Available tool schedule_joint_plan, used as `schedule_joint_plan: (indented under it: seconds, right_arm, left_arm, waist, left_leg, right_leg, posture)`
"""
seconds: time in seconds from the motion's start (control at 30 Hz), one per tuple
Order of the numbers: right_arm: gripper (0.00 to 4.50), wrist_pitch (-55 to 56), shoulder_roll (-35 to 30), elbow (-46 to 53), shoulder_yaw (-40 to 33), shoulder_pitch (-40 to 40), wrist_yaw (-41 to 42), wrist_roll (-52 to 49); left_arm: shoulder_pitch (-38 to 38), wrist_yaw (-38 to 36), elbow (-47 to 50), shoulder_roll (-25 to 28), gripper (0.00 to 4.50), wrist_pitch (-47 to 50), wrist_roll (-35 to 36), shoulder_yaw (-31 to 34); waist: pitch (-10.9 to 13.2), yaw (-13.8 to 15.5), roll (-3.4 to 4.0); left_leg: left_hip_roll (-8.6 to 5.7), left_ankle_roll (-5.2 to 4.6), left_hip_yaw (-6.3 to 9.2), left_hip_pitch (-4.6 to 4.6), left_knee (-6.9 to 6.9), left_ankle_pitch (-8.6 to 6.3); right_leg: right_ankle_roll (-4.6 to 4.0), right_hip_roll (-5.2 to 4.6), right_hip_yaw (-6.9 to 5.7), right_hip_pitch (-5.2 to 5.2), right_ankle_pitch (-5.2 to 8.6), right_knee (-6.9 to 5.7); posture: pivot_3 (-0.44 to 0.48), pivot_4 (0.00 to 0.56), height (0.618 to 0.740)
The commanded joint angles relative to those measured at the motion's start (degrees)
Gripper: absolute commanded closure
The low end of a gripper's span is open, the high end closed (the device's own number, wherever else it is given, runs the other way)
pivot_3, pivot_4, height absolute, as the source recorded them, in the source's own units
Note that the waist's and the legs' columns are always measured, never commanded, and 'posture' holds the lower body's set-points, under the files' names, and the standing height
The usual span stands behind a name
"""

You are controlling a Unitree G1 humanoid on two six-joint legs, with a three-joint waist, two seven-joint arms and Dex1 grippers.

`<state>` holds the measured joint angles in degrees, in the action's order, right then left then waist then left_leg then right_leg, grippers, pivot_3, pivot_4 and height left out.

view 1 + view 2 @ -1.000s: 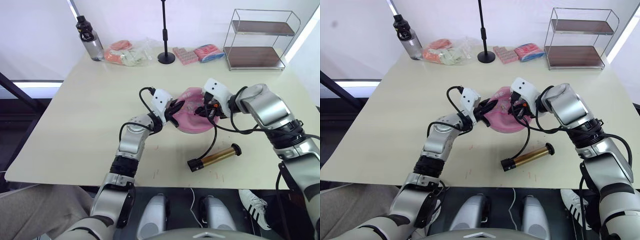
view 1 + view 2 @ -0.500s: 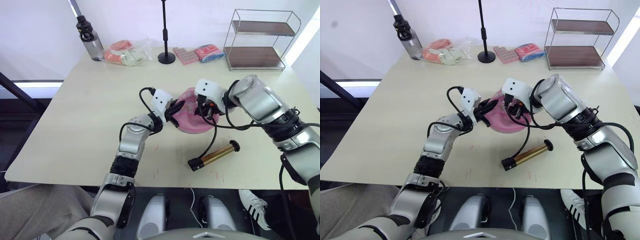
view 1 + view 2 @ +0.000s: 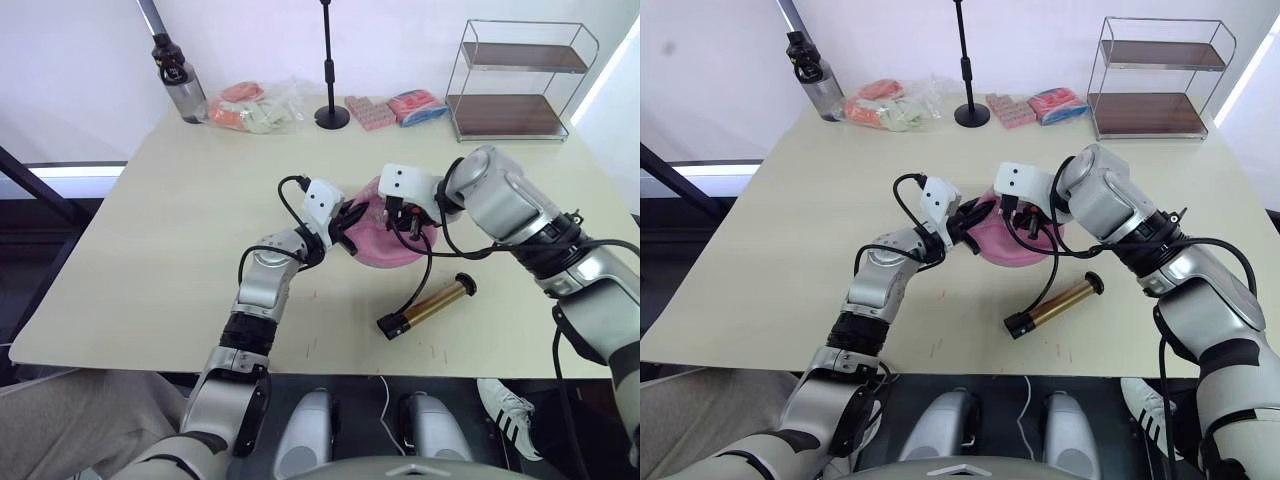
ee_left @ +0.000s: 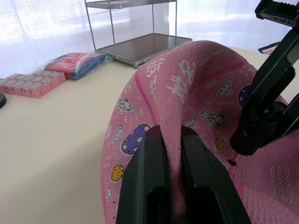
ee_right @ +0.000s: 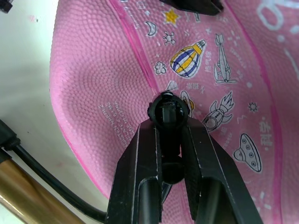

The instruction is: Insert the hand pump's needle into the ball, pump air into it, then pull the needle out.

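In the left eye view, the ball (image 3: 385, 238) is seen at the centre of the frame, held soft and slack above the bench (image 3: 150, 250). The left gripper (image 3: 347, 222) is closed on the ball's left edge, a fold of pink rubber being pinched between its jaws. The right gripper (image 3: 412, 222) is held over the ball's top, its jaws clamped on the end fitting of the black hose (image 3: 425, 282). The hand pump (image 3: 430, 306) lies flat on the bench at lower right of centre, just beside the ball and apart from it, joined to it by the hose. A wire rack (image 3: 520, 80) stands at the upper right, a bottle (image 3: 178, 80) at the upper left.

In the left wrist view, the fold of the ball (image 4: 187, 112) is shown gripped between the two fingers (image 4: 149, 182).

In the right wrist view, the hose fitting (image 5: 167, 108) is shown pressed against the ball's surface; the needle cannot be made out.
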<state>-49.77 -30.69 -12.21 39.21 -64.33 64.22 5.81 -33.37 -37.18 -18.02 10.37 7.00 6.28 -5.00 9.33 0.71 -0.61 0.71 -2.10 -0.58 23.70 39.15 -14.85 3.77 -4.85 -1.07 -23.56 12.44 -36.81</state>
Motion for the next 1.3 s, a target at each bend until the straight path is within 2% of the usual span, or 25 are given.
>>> schedule_joint_plan:
  seconds: [0.03, 0.6, 0.73, 0.83, 1.03, 1.13, 1.3]
  right_arm:
    - [4.45, 0.7, 0.6, -1.5, 2.9, 2.1, 0.9, 2.2]
    - [4.45, 6.0, 5.4, -9.9, 3.4, 4.1, 0.9, 8.8]
    - [4.45, 7.7, 6.6, -12.2, 4.0, 5.1, 0.2, 11.0]
    - [4.45, 8.8, 7.5, -13.9, 4.1, 5.9, -0.6, 12.7]
    - [4.45, 9.8, 9.5, -17.2, 3.1, 7.0, -2.3, 14.6]
    - [4.45, 10.0, 9.5, -16.1, 1.9, 7.8, -2.0, 14.1]
    - [4.45, 6.3, 8.1, -8.4, -5.5, 9.0, -0.9, 10.2]
  left_arm:
    - [1.4, -0.4, -1.0, -1.3, 4.50, 2.0, 0.4, -1.6]
    - [2.0, -0.1, 0.3, -1.2, 4.50, 2.9, 0.7, -1.6]
    - [2.1, 0.1, 0.3, -1.1, 4.50, 3.0, 0.6, -1.6]
    - [2.1, 0.1, 0.3, -1.1, 4.50, 3.1, 0.7, -1.5]
    - [2.2, 0.1, 0.3, -0.9, 4.50, 3.2, 0.7, -1.5]
    - [2.2, 0.0, 0.2, -0.8, 4.50, 3.2, 0.7, -1.5]
    - [2.0, -0.2, -0.1, -0.6, 4.50, 3.0, 0.6, -1.5]
  waist:
    - [-0.1, 0.0, 0.01]
    - [-1.1, -0.6, 0.02]
    - [-1.1, -0.7, 0.02]
    - [-1.1, -0.9, -0.02]
    - [-1.6, -1.4, -0.05]
    - [-1.7, -1.5, -0.11]
    - [-1.7, -1.4, -0.10]
  left_leg:
    - [0.00, 0.00, 0.00, 0.00, 0.00, 0.00]
    - [0.01, 0.00, 0.00, -0.21, -0.08, 0.00]
    - [0.01, 0.00, -0.02, -0.50, -0.20, -0.01]
    - [0.01, 0.00, -0.02, -1.09, -0.55, -0.01]
    - [0.01, 0.01, 0.16, -1.29, -0.70, -0.01]
    - [0.01, 0.01, 0.16, -1.41, -0.76, -0.01]
    - [0.02, 0.01, 0.15, -1.38, -0.79, -0.01]
  right_leg:
    - [0.00, 0.00, 0.00, 0.00, 0.00, 0.00]
    - [-0.01, 0.02, 0.01, 0.16, 0.02, 0.02]
    - [-0.01, 0.02, 0.02, 0.42, 0.03, 0.08]
    - [-0.01, 0.01, 0.07, 0.89, 0.05, 0.29]
    - [-0.02, 0.01, 0.12, 0.98, 0.06, 0.30]
    - [-0.05, 0.01, 0.15, 1.02, 0.08, 0.32]
    - [-0.06, 0.00, 0.16, 1.00, 0.08, 0.35]
  posture:
    - [0.000, 0.150, 0.740]
    - [0.000, 0.150, 0.740]
    - [0.000, 0.150, 0.740]
    - [0.000, 0.150, 0.740]
    - [0.000, 0.150, 0.740]
    - [0.000, 0.150, 0.740]
    - [0.000, 0.150, 0.740]
